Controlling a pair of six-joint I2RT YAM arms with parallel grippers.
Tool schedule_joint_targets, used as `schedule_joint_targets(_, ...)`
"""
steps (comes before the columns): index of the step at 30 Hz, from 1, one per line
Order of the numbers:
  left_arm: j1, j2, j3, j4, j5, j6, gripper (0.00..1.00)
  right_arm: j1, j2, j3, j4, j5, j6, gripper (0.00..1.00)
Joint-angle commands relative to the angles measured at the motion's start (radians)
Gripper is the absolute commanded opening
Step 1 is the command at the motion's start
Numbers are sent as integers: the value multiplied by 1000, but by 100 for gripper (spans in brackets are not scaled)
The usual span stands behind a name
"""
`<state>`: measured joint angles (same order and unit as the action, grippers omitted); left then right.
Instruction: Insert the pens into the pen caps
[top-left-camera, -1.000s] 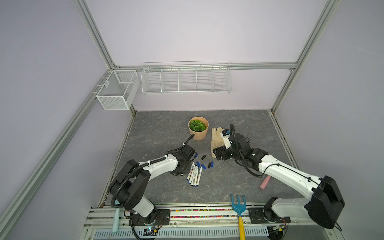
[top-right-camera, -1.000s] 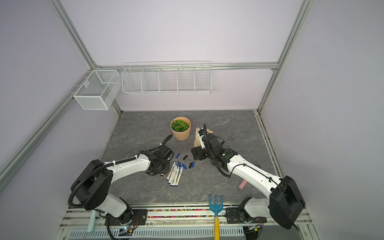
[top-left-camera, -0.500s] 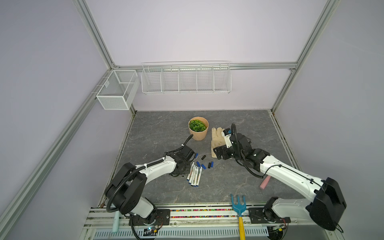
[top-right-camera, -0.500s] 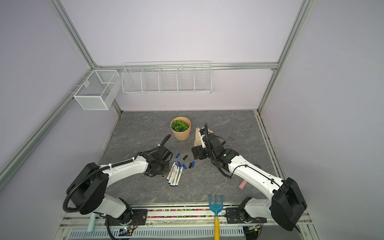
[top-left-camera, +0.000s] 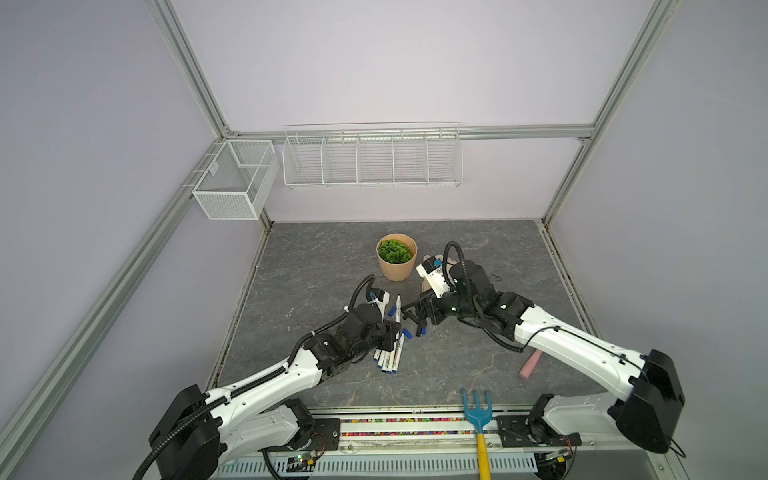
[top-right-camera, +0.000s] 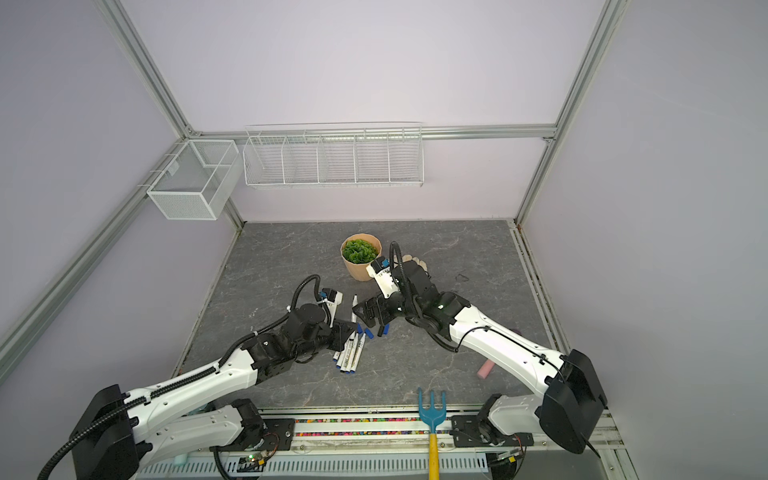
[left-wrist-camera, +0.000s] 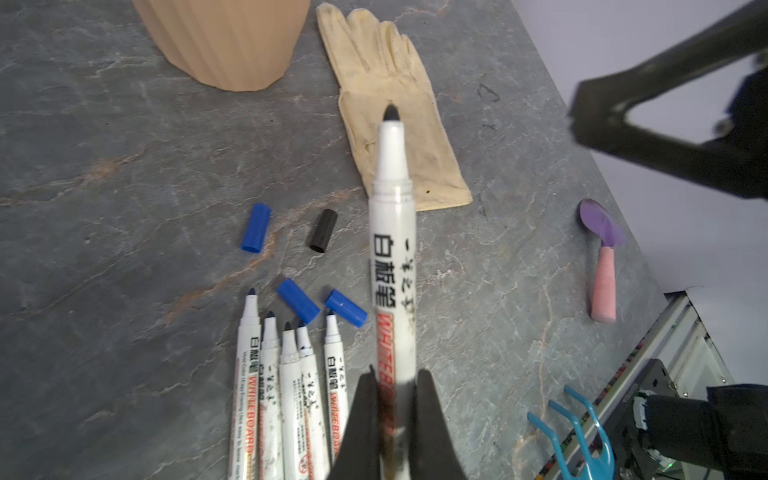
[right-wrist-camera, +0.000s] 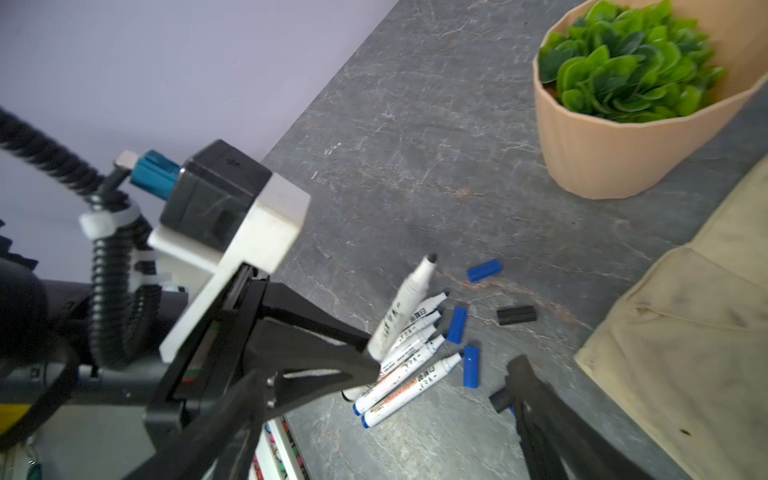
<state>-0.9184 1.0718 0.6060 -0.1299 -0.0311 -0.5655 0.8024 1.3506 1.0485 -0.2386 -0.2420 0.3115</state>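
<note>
— Pinching a pen (left-wrist-camera: 392, 249) by its rear end with the left gripper (left-wrist-camera: 395, 382), pressed hard onto the barrel. Black tip raised off the tabletop (left-wrist-camera: 124, 145) and pointing straight out ahead of that gripper.

— Anything in the right one?

— Nothing seen in the right gripper (top-left-camera: 412, 316): spread wide, hanging just across from the left gripper, low over the loose caps.

— Which cap to go for?

— Black tip, so most likely a black one. Black cap (left-wrist-camera: 323, 230) lying flat ahead of the left gripper, beside the raised barrel. Second black cap (right-wrist-camera: 500, 401) right at a finger of the right gripper, touching or not, impossible to tell.

— How to do it cleanly?

— Take the nearer cap by its closed end, leaving the open mouth free. Lift clear before turning. Then line mouth and tip up on one axis and push straight, slowly. With such a rearward hold on the pen, expect the tip to swing under any sideways load.

— Anything to avoid?

— Brushing the row of pens (left-wrist-camera: 286, 374) lying uncapped just under the left gripper, and the blue caps (left-wrist-camera: 298, 301) at their tips. Keep the joining up in the air, between the two grippers.
</note>
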Motion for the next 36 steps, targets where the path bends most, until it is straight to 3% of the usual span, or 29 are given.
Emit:
schedule_joint_targets(1,-39,-33,-5,89,-81,-13,0,1,43,25,6,-35,7,87)
schedule_joint_targets(6,-70,-25,-5,117,-107,-22,0,1,81,25,28,-12,37,69)
schedule_joint_targets(12,-103,26,14,128,-98,-23,0,0,88,15,73,-13,45,41)
schedule_joint_targets(21,-109,31,-9,205,-105,-50,0,-21,88,-1,83,-88,61,15)
schedule_joint_targets(26,-109,21,-3,178,-123,-49,0,-40,81,-11,103,-128,79,7)
schedule_joint_targets(27,-109,18,-5,176,-124,-50,5,-44,76,-13,106,-136,84,7)
schedule_joint_targets(28,-109,15,-7,176,-124,-51,17,-50,74,-17,115,-148,91,7)
schedule_joint_targets(31,-109,13,-14,176,-130,-57,34,-65,65,-26,133,-173,108,7)
schedule_joint_targets(36,-108,33,-3,180,-127,-44,37,-78,59,-32,145,-195,117,7)
